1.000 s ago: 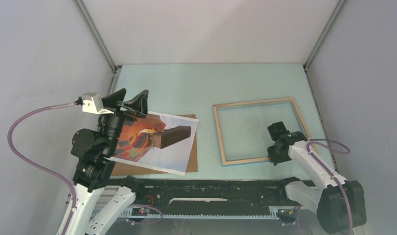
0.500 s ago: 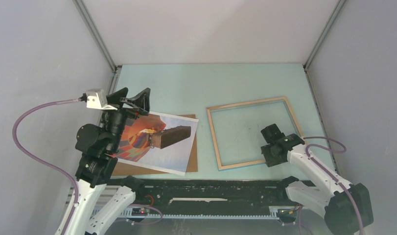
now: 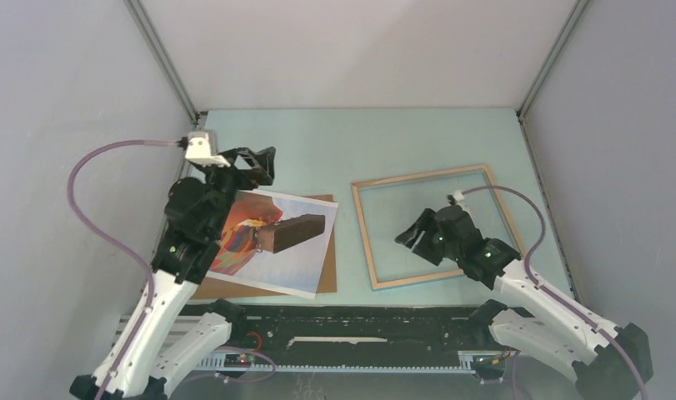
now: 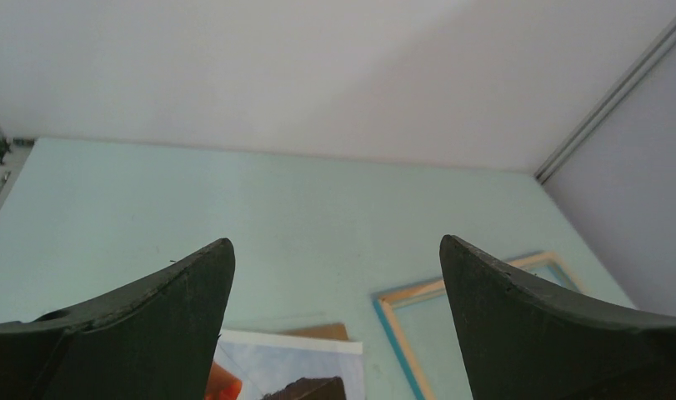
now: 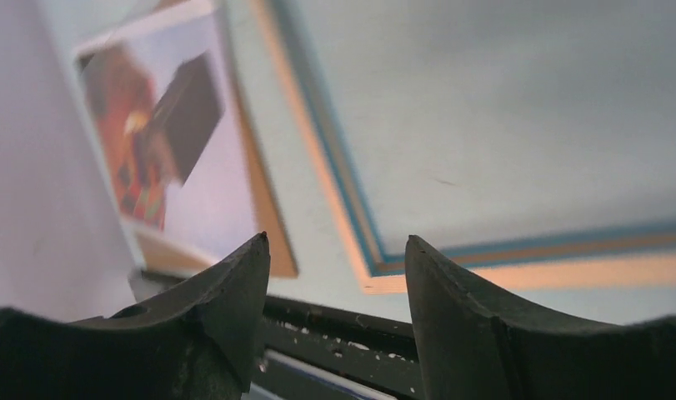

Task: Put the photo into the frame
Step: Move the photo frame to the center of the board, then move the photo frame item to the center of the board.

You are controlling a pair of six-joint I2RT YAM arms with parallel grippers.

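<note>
The photo (image 3: 284, 250), white-bordered with orange-red balloons and a dark brown block, lies on a brown backing board (image 3: 327, 271) at the left. To its right the frame (image 3: 363, 237) lies flat with its light wood back up and a blue inner edge. My left gripper (image 3: 255, 162) hangs wide open above the photo's far corner, holding nothing; its wrist view shows the photo (image 4: 305, 367) and the frame (image 4: 393, 312) below. My right gripper (image 3: 411, 237) is open and empty, raised over the frame's near left part. In the right wrist view the frame (image 5: 313, 158) and the photo (image 5: 192, 175) are blurred.
Grey walls close in the pale green table (image 3: 359, 142) on three sides. A black rail (image 3: 359, 321) runs along the near edge between the arm bases. A purple cable (image 3: 501, 196) loops over the frame's right side.
My right gripper opened, let go of the frame's near rail, and rose and swung left after the frame slid left. My left arm sank and moved to the right.
</note>
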